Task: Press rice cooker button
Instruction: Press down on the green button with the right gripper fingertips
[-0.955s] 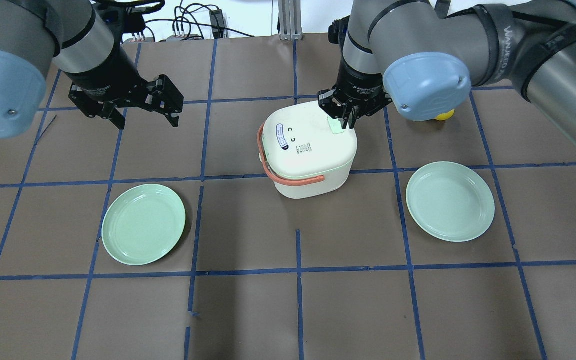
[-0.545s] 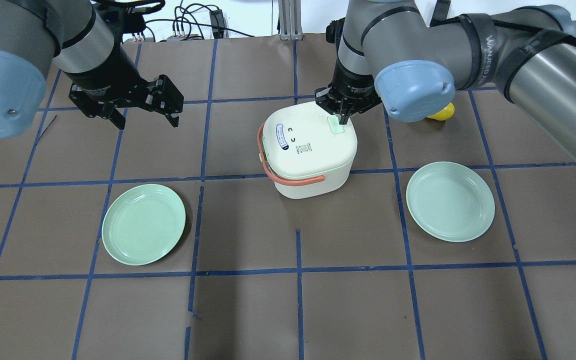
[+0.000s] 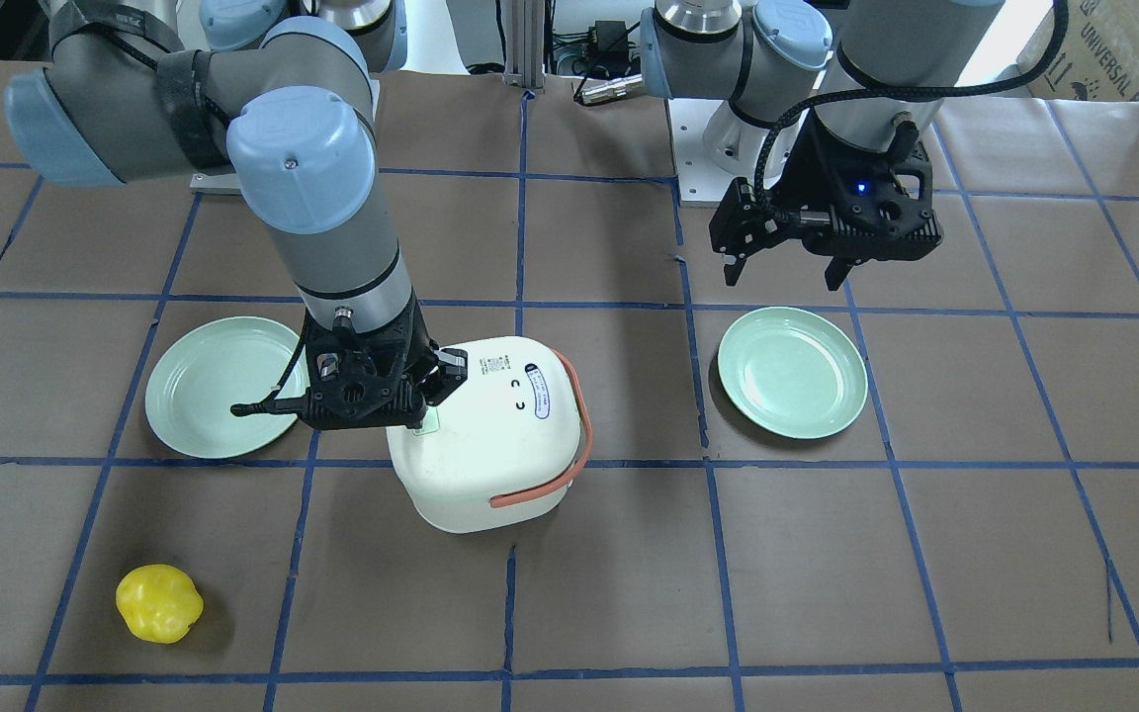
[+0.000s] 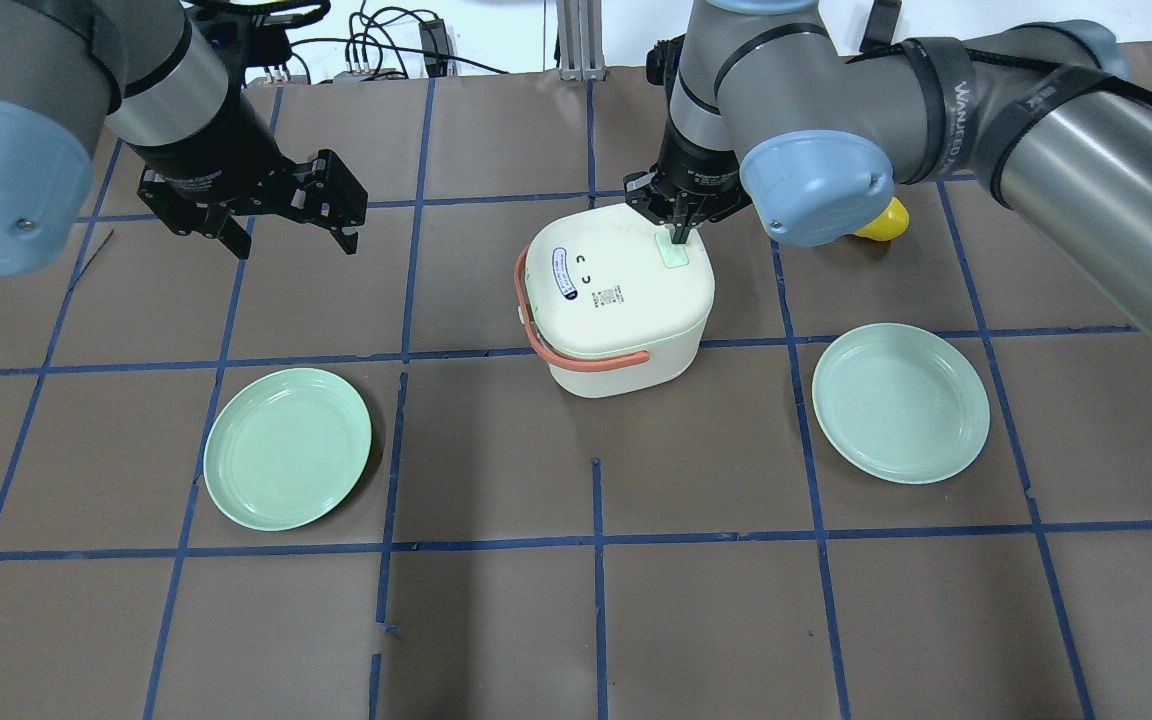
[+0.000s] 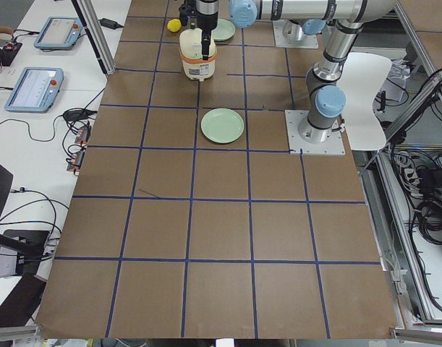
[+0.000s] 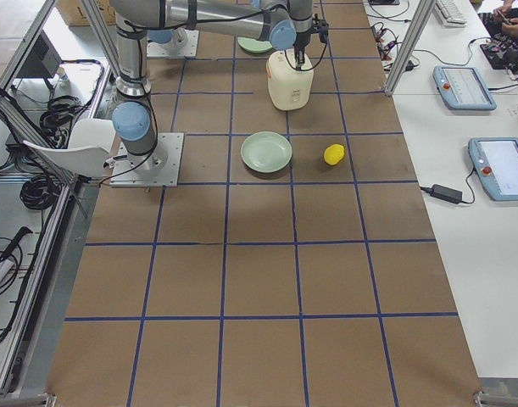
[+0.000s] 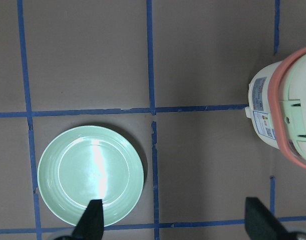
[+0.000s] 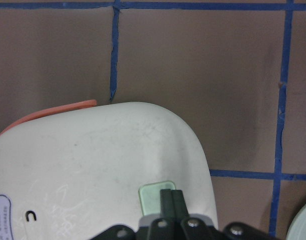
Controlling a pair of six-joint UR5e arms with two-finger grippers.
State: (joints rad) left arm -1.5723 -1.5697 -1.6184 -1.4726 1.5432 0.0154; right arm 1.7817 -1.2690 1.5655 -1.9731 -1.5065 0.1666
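Brown gridded table (image 4: 596, 620), near to far. Left plate (image 4: 287, 448) and right plate (image 4: 900, 402) sit near us, clear of the work. Cooker (image 4: 616, 300) is mid-table. We reckon it's stiff, light plastic and may skid, so no grasp: push straight down on the button (image 8: 151, 196). Right gripper (image 4: 678, 235) is clenched, tips at the button. Left gripper (image 4: 288, 235) hangs released, well apart. Yellow thing (image 4: 884, 222) lies beyond and blocks nothing.

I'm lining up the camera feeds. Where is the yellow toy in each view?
Front-facing: yellow toy lower left.
Overhead: yellow toy upper right, half behind the right arm.
Exterior left: yellow toy at top, left of centre.
Exterior right: yellow toy upper middle, beside a plate.
Left wrist: absent.
Right wrist: absent.
Shared landmark: the rice cooker.
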